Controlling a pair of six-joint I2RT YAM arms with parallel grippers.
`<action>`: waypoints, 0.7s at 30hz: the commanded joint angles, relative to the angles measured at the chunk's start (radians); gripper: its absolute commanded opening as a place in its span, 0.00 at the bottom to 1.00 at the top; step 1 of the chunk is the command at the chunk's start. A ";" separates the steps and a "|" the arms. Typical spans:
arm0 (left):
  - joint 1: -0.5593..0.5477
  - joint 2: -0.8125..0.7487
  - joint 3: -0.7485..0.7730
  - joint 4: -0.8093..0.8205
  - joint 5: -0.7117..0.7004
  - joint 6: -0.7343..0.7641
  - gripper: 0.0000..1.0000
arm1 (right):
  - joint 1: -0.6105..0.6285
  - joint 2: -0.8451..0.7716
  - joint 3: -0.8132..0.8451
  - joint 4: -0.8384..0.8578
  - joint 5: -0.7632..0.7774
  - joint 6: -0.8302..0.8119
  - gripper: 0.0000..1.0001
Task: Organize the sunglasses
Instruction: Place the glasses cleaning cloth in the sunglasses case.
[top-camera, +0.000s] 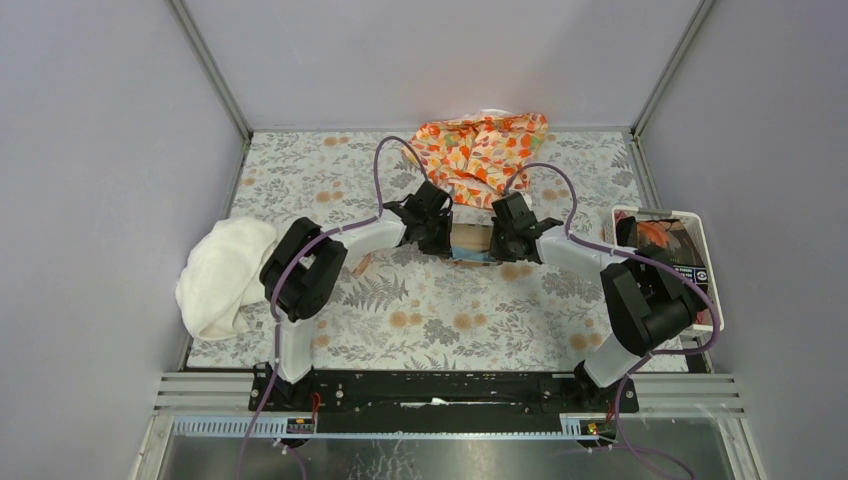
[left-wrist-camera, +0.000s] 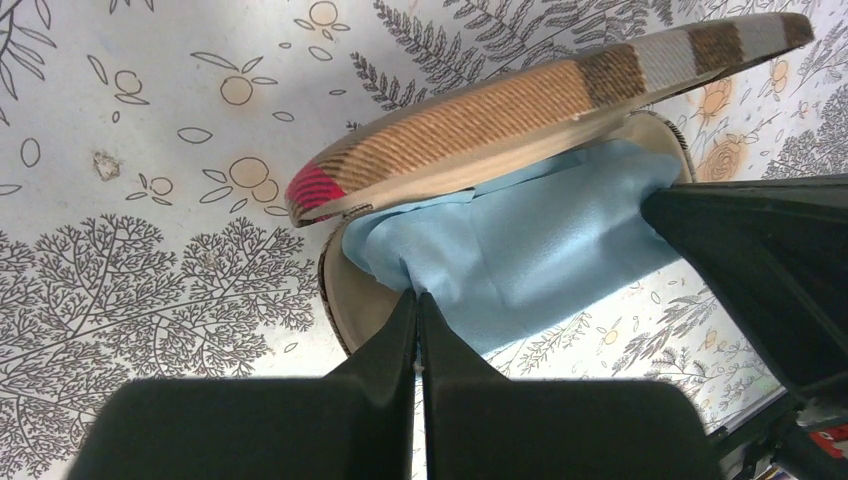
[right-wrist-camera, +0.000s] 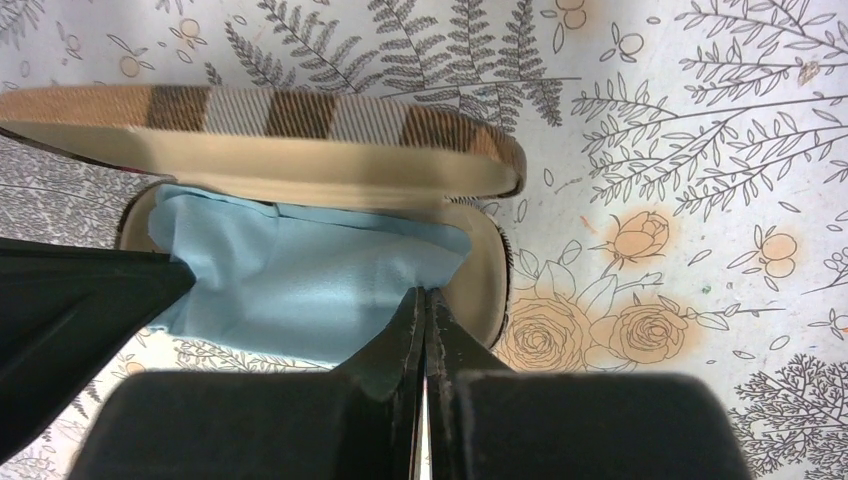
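Note:
The brown plaid case (top-camera: 470, 238) lies open at mid-table between my two grippers. Its lid (left-wrist-camera: 520, 110) stands half raised over the beige base (left-wrist-camera: 355, 300). A blue cloth (left-wrist-camera: 540, 250) fills the case and drapes over its front edge. My left gripper (left-wrist-camera: 417, 295) is shut, pinching the cloth at the case's left end (top-camera: 437, 238). My right gripper (right-wrist-camera: 423, 292) is shut, pinching the cloth (right-wrist-camera: 300, 270) at the right end (top-camera: 507, 240). The sunglasses are in view, their orange-pink frame shows on the table by my left forearm.
A white towel (top-camera: 222, 272) lies at the left table edge. An orange floral cloth (top-camera: 480, 145) lies at the back. A white tray (top-camera: 660, 211) with dark items stands at the right edge. Walls close in on three sides.

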 joint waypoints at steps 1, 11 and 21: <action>0.007 0.025 0.024 -0.011 0.015 0.022 0.00 | -0.003 -0.017 -0.026 0.015 0.030 -0.001 0.00; 0.008 0.080 0.034 -0.036 -0.026 0.037 0.00 | -0.003 0.042 -0.052 0.034 0.065 -0.004 0.00; 0.009 0.069 0.014 -0.038 -0.026 0.052 0.00 | -0.003 0.007 -0.074 0.065 0.093 -0.050 0.00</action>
